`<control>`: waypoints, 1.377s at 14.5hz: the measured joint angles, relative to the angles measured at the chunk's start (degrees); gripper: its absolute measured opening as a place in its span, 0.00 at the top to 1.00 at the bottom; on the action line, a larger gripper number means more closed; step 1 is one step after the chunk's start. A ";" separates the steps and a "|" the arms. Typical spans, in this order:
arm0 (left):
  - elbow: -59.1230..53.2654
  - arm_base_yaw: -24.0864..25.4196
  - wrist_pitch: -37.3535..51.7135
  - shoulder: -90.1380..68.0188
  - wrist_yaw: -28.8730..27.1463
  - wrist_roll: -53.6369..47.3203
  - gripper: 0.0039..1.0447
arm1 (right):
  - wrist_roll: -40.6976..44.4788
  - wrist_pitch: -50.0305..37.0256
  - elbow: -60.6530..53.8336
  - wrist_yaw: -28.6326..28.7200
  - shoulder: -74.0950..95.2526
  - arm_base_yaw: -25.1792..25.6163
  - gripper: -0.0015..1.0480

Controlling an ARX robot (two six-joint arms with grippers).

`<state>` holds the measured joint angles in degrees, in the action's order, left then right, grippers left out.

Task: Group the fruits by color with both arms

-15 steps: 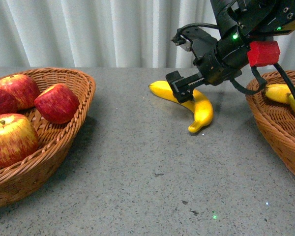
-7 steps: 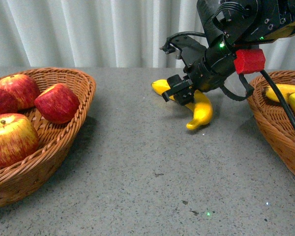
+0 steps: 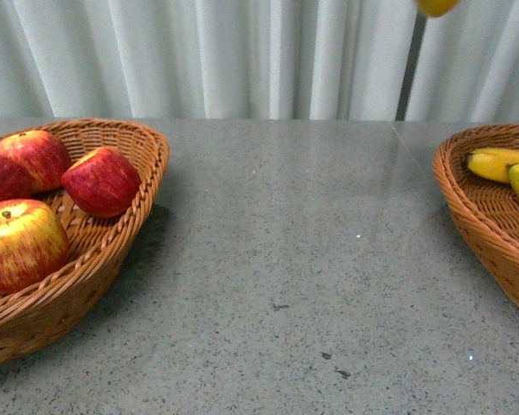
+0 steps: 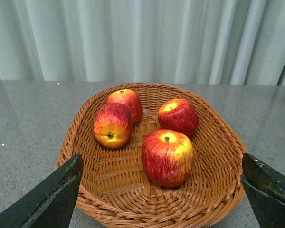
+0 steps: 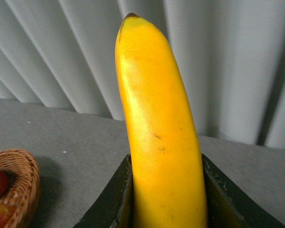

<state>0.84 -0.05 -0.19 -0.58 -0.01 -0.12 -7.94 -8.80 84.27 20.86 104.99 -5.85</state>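
Right fingers [image 5: 166,199]: I'm seeing them clamping a banana [image 5: 156,133], raised well above the table [image 3: 285,259].
Left fingers [image 4: 164,190]: spread wide apart, hovering before the apple basket [image 4: 85,190].
Apples [image 4: 167,156]: four sitting in that basket.
Banana basket [image 3: 476,216]: holding two more bananas [image 3: 495,162].

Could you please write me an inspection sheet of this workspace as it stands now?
Surface: grey speckled table, a few small dark marks.
Job's things: four apples in the left basket; two bananas in the right basket; one banana lifted off the table.
Clutter: nothing seen.
End effectors: right end effector shut on the lifted banana; left end effector open, apart from the apples.
Cables: nothing seen.
Surroundings: pale pleated curtain.
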 joint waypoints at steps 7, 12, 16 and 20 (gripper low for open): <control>0.00 0.00 0.00 0.00 0.00 0.00 0.06 | 20.24 9.33 -26.95 0.92 -17.25 19.56 0.69; 0.00 0.00 0.00 0.00 0.02 0.00 0.06 | 26.40 12.20 -34.53 9.20 -33.99 16.92 0.06; 0.00 0.00 0.00 0.00 0.02 0.00 0.06 | 20.09 11.78 -34.36 12.90 -41.90 14.69 0.06; 0.00 0.00 0.00 0.00 0.00 0.00 0.06 | 15.23 -1.38 -40.57 -0.28 -47.45 10.95 0.18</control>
<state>0.84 -0.05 -0.19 -0.58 -0.01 -0.12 7.29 -10.17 43.70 20.58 57.54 5.10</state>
